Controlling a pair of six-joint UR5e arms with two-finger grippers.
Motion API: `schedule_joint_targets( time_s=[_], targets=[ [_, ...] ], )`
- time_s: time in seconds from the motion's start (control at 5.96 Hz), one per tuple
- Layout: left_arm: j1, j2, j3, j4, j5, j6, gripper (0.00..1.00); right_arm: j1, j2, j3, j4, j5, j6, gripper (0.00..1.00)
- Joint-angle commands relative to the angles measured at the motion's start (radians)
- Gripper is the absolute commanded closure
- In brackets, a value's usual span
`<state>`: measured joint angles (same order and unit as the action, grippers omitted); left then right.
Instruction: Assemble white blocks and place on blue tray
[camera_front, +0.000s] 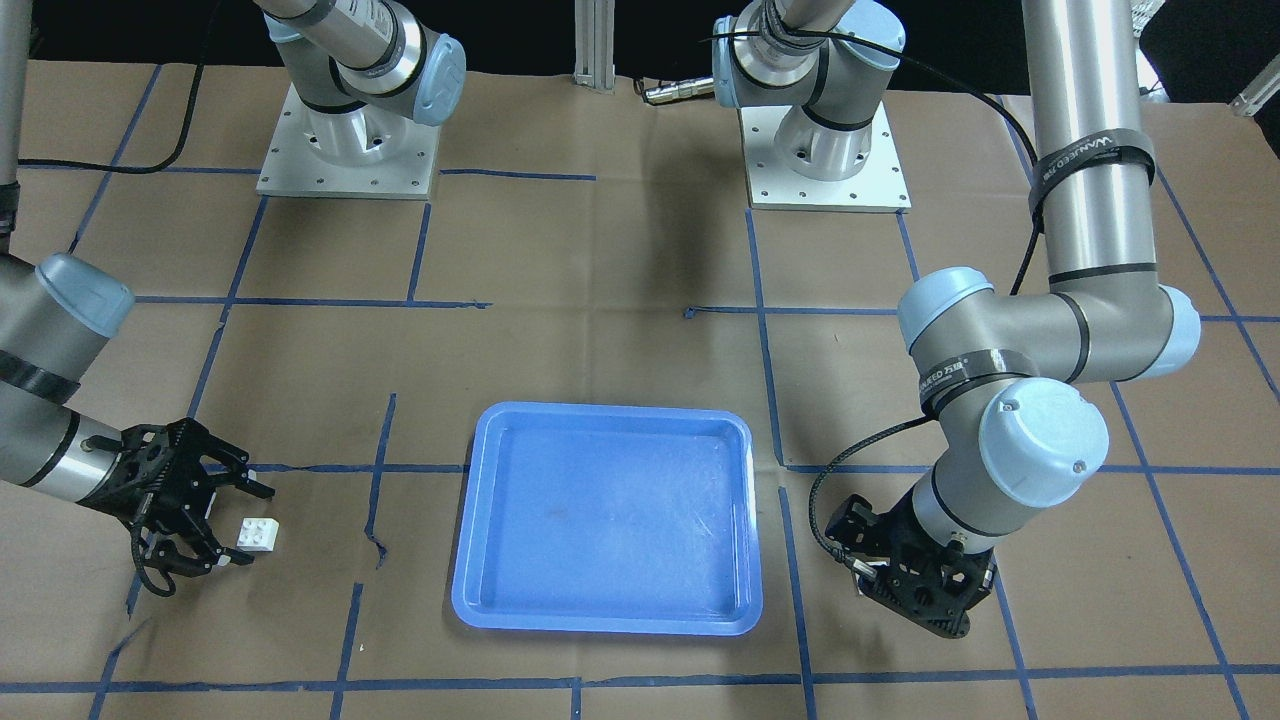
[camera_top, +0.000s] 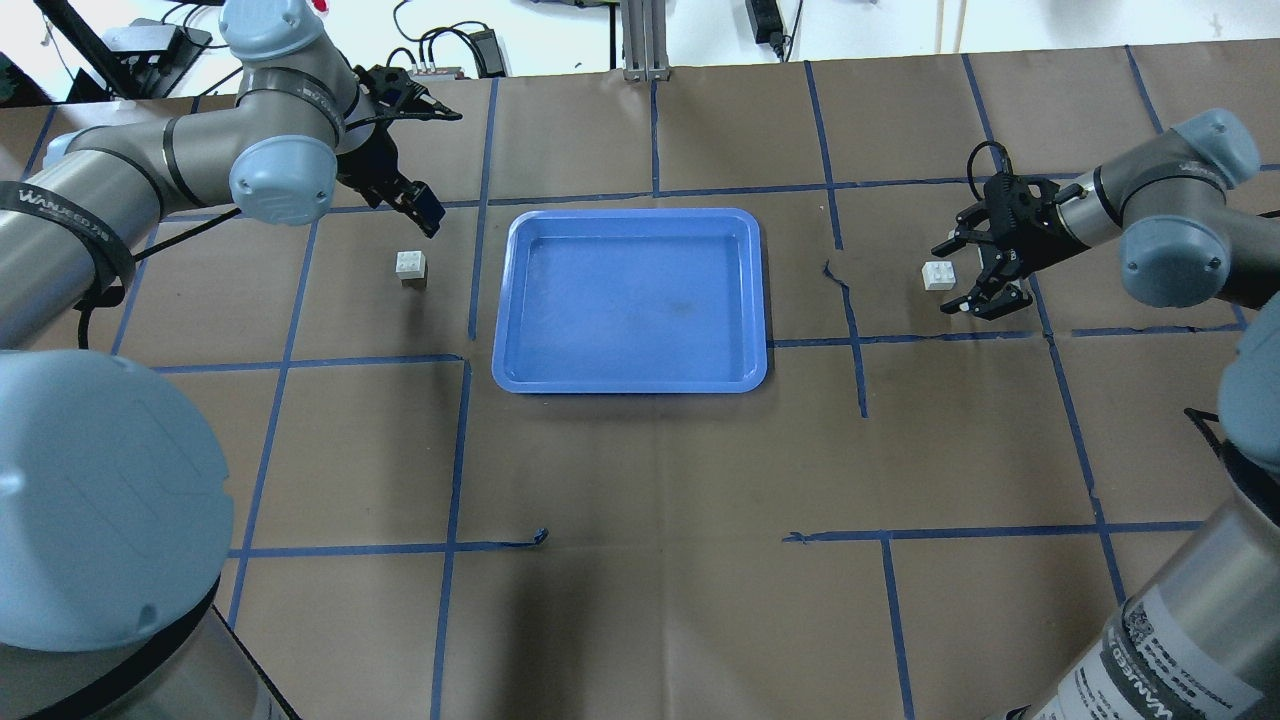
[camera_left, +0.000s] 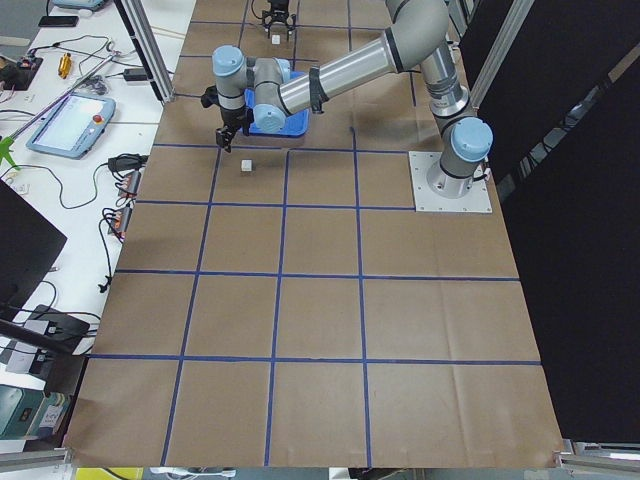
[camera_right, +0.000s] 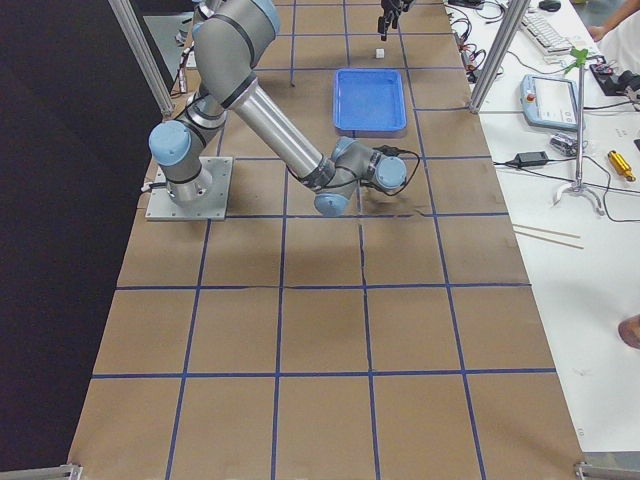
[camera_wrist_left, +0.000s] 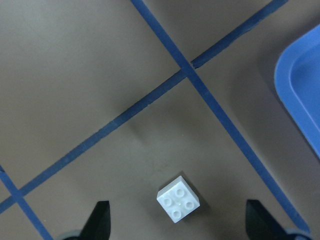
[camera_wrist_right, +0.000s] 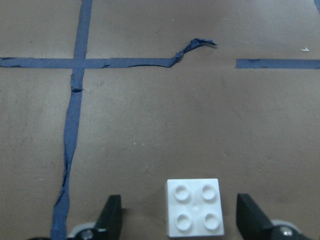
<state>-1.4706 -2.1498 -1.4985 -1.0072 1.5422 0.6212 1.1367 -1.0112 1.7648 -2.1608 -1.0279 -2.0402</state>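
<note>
The blue tray (camera_top: 630, 300) lies empty mid-table. One white block (camera_top: 410, 267) sits on the paper to its left. My left gripper (camera_top: 415, 200) hovers over that block, pointing down and open. In the left wrist view the block (camera_wrist_left: 178, 198) lies between the spread fingertips (camera_wrist_left: 101, 220); in the front view the gripper (camera_front: 910, 585) hides it. The other white block (camera_top: 938, 275) sits right of the tray. My right gripper (camera_top: 955, 277) is low, open and around it. In the right wrist view this block (camera_wrist_right: 194, 207) stands between the fingers (camera_wrist_right: 112, 215).
Brown paper with blue tape lines covers the table (camera_top: 640, 480). A loose curl of tape (camera_top: 845, 290) lies between the tray and the right block. The two arm bases (camera_front: 345, 150) stand at the robot's side of the table.
</note>
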Motion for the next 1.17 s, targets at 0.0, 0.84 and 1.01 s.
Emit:
schedule_joint_targets(
  time_s=[0.0,0.84,1.01],
  targets=[
    [0.003,-0.057,-0.015,0.002,-0.016,-0.034,0.06,0.0,-0.003,-0.004,-0.004,0.002,0.0,0.47],
    [0.053,-0.068,-0.02,0.004,-0.017,-0.058,0.14,0.0,-0.012,-0.098,0.001,-0.009,0.024,0.72],
    [0.052,-0.07,-0.02,0.004,-0.016,-0.061,0.37,0.005,-0.041,-0.141,0.074,-0.012,0.032,0.73]
  ],
)
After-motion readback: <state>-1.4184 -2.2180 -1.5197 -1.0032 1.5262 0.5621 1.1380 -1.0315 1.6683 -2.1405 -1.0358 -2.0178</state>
